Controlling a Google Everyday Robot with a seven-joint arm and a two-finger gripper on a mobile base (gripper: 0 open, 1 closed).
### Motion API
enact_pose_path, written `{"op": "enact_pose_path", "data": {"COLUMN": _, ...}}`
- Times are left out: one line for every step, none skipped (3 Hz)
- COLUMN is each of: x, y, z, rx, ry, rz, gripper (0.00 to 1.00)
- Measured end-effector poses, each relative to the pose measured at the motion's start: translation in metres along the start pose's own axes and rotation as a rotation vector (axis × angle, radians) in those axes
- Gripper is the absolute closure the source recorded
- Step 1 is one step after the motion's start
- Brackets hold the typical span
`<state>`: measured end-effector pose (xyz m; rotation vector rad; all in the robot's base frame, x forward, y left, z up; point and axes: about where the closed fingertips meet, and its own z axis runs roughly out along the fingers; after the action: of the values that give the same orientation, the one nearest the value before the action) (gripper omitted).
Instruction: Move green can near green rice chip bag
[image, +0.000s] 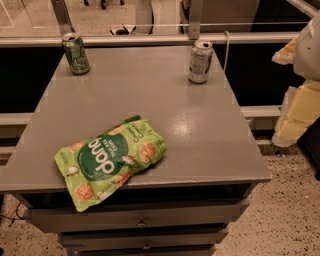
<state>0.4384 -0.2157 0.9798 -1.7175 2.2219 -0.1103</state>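
The green can (75, 54) stands upright at the far left corner of the grey table (200, 130). The green rice chip bag (109, 161) lies flat near the table's front left edge, with one corner hanging over the edge. The can and the bag are far apart, with bare tabletop between them. My gripper (296, 107), white and pale yellow, hangs beyond the table's right edge, off the tabletop and far from both the can and the bag. It holds nothing that I can see.
A silver-grey can (200, 62) stands upright at the far right of the table. A rail (150, 40) runs behind the table's far edge. Drawers (142, 220) sit under the tabletop at the front. Speckled floor (280, 215) lies to the right.
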Motion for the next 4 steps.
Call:
{"op": "enact_pose_path", "data": {"x": 0.000, "y": -0.001, "z": -0.001, "rx": 0.004, "ry": -0.004, "rz": 0.001, "gripper": 0.00}}
{"op": "enact_pose_path", "data": {"x": -0.021, "y": -0.010, "z": 0.013, "rx": 0.003, "ry": -0.094, "rz": 0.005, "gripper": 0.00}}
{"op": "enact_pose_path", "data": {"x": -0.061, "y": -0.028, "z": 0.039, "rx": 0.003, "ry": -0.224, "rz": 0.024, "gripper": 0.00}}
{"op": "enact_pose_path", "data": {"x": -0.106, "y": -0.049, "z": 0.067, "rx": 0.001, "ry": -0.341, "rz": 0.041, "gripper": 0.00}}
